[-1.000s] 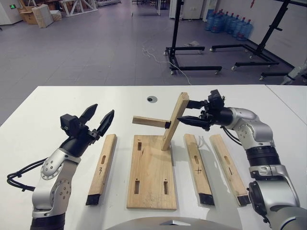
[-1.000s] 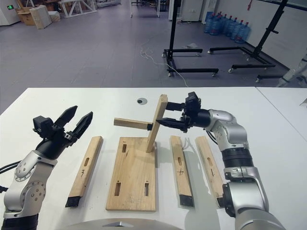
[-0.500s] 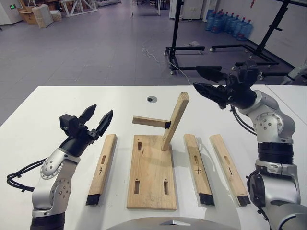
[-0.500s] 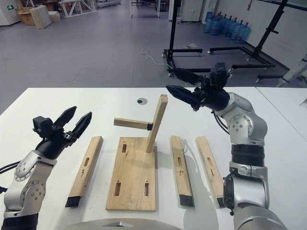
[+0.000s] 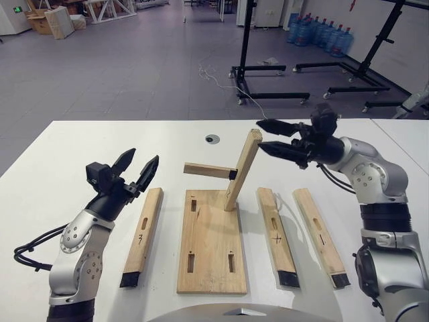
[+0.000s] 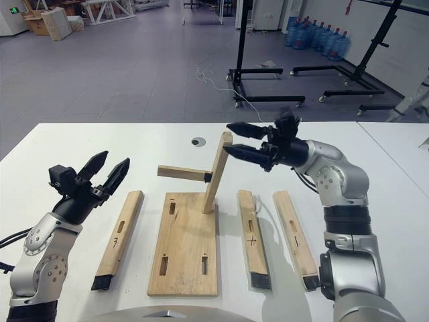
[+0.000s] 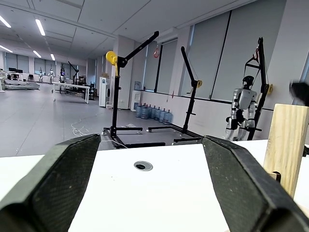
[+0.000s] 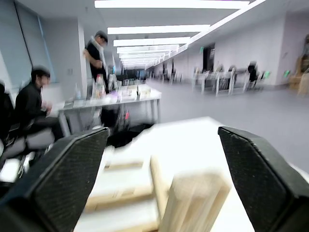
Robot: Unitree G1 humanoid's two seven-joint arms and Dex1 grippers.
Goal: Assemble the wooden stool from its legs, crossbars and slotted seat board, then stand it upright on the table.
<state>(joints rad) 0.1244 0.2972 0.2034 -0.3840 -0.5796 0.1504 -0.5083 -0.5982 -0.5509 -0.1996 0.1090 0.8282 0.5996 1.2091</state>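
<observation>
The slotted seat board [image 5: 211, 249] lies flat at the middle of the white table [image 5: 67, 154], long axis running away from the robot. One leg [image 5: 241, 172] stands in the board's far right slot and leans toward the far right. A crossbar [image 5: 208, 170] is joined to this leg at about mid-height and juts toward the robot's left, its free end in the air above the board. Three loose legs lie flat beside the board: the left loose leg [image 5: 143, 235] on its left side, the inner right leg [image 5: 276, 235] and the outer right leg [image 5: 320, 235] on its right side. Against the frame 0.5 s earlier, the right gripper [image 5: 259, 134] has come down from a raised position well clear of the assembly to the top end of the standing leg. Its fingers are spread, one tip above and one below that end; contact cannot be determined. The standing leg, crossbar and board lie as before. The left gripper [image 5: 144, 155] hangs above the table near the far end of the left loose leg, fingers spread and empty, unchanged. The right wrist view adds the leg's top end [image 8: 193, 198] lying between the two spread fingers [image 8: 63, 169]. The left wrist view adds the leg's upper part [image 7: 286, 145] beyond one finger, and the round hole [image 7: 140, 166] in the table between the fingers.
</observation>
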